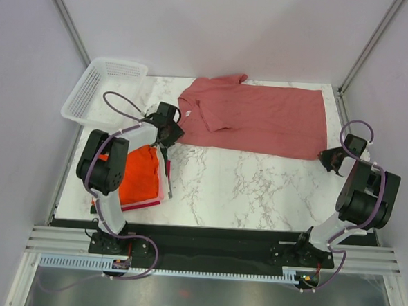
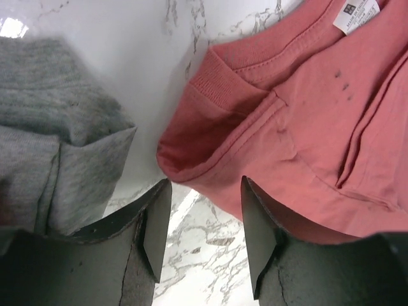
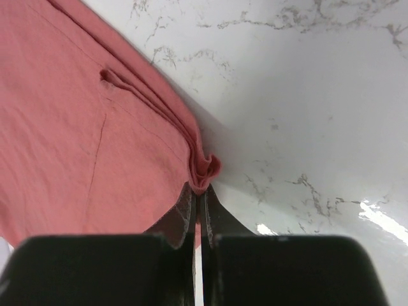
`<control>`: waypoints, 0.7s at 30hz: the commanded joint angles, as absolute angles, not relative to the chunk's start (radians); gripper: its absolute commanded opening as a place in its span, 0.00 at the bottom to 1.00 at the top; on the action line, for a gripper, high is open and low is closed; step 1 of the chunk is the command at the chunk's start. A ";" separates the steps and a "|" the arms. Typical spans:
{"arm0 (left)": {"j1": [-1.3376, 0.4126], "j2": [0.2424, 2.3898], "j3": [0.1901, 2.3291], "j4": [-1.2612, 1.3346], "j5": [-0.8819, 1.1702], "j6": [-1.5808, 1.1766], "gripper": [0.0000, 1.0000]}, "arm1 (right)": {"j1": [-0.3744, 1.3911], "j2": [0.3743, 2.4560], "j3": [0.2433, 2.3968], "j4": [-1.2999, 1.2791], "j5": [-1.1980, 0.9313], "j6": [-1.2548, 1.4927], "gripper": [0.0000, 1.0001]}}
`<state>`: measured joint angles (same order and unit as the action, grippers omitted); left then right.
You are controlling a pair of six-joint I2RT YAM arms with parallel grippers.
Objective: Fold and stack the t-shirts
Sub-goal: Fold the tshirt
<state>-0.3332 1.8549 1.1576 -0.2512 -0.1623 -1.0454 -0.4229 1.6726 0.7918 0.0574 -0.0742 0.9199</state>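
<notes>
A dusty pinkish-red t-shirt (image 1: 261, 118) lies spread flat across the back of the table, collar to the left. My left gripper (image 1: 169, 134) is at its near left corner. In the left wrist view the gripper (image 2: 206, 185) is open, with bare marble between the fingers and the shirt's edge (image 2: 191, 159) just past the tips. My right gripper (image 1: 330, 159) is at the shirt's near right corner. In the right wrist view it (image 3: 203, 188) is shut on a bunched bit of the shirt's hem (image 3: 205, 169). A folded orange-red t-shirt (image 1: 142, 171) tops a stack at the left.
A white mesh basket (image 1: 100, 88) stands at the back left corner. Grey cloth (image 2: 51, 127) lies just left of my left fingers. Pink and white folded edges (image 1: 161, 192) show under the orange-red one. Bare marble (image 1: 257, 191) spans the near middle.
</notes>
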 commanded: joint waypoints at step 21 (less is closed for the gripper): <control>-0.328 1.990 1.531 -0.494 -0.198 -1.037 0.02 | -0.434 1.698 0.998 -0.115 -0.141 0.969 0.00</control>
<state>-0.3332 1.9831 1.3571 -0.4026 -0.1810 -1.0748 -0.4297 1.6562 0.8516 -0.0422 -0.0963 0.9405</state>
